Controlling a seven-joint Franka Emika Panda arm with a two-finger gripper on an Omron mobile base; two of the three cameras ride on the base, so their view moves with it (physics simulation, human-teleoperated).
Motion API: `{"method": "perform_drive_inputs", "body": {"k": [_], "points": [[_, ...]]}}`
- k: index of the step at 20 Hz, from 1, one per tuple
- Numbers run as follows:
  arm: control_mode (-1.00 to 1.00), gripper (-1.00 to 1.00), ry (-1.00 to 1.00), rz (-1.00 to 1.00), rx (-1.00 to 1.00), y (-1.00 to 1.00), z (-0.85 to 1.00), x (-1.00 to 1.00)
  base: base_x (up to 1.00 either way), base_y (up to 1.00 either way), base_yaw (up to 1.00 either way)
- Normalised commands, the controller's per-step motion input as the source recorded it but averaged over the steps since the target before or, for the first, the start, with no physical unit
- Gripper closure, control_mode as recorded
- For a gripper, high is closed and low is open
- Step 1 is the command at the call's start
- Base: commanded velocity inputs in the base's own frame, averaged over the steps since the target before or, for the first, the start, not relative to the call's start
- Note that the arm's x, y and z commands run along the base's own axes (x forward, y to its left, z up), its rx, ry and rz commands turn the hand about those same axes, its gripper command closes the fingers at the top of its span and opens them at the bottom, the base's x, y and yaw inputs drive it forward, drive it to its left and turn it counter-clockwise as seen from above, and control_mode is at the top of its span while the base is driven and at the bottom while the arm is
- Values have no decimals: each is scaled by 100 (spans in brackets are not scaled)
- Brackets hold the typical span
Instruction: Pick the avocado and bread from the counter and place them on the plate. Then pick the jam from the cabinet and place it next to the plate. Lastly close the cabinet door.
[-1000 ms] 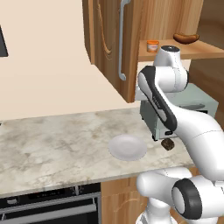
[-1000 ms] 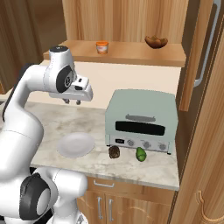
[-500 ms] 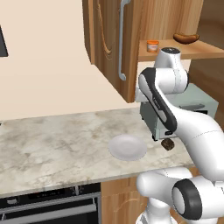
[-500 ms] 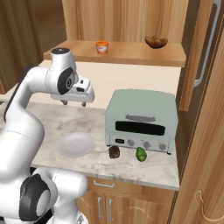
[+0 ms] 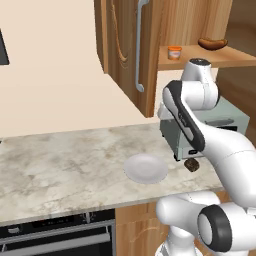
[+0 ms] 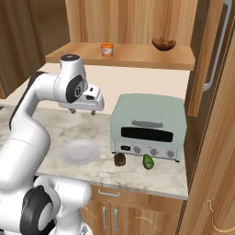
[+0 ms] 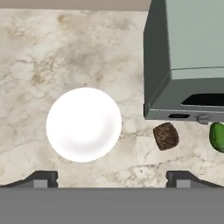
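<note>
On the marbled counter (image 6: 55, 131), just in front of the toaster oven (image 6: 149, 126): avocado (image 6: 148, 161), small, bright green, lying at the oven's lower front edge. Just beside it, toward the plate, bread (image 6: 120, 159), a dark brown rough lump, apart from the avocado and apart from the plate. Seen from the hand camera, bread (image 7: 166, 136) directly below the oven's front corner, avocado (image 7: 217, 136) cut off at the frame's edge. Nearer the counter's open middle, plain white round plate (image 6: 79, 152), nothing on it, close to the bread but not touching. Above the counter, between plate and oven, gripper (image 6: 83, 111) hanging well clear of the stone, pointing down, fingers spread wide with nothing between them. Higher up, on the wooden cabinet (image 6: 124, 53) shelf, orange jam (image 6: 107, 49) jar standing upright, with a brown bowl (image 6: 164, 44) well apart along the same shelf. At the side, cabinet door (image 5: 127, 45) swung open, silver bar handle (image 5: 140, 45) running vertically down it.
</note>
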Motion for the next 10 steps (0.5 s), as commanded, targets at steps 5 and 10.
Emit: {"method": "perform_drive_inputs", "body": {"k": [5,10], "points": [[-100,-100,3,2,-2,-21,-19,-1,0,0,0],[-100,-100,1,6,-3,-21,-22,-2,0,0,0]]}}
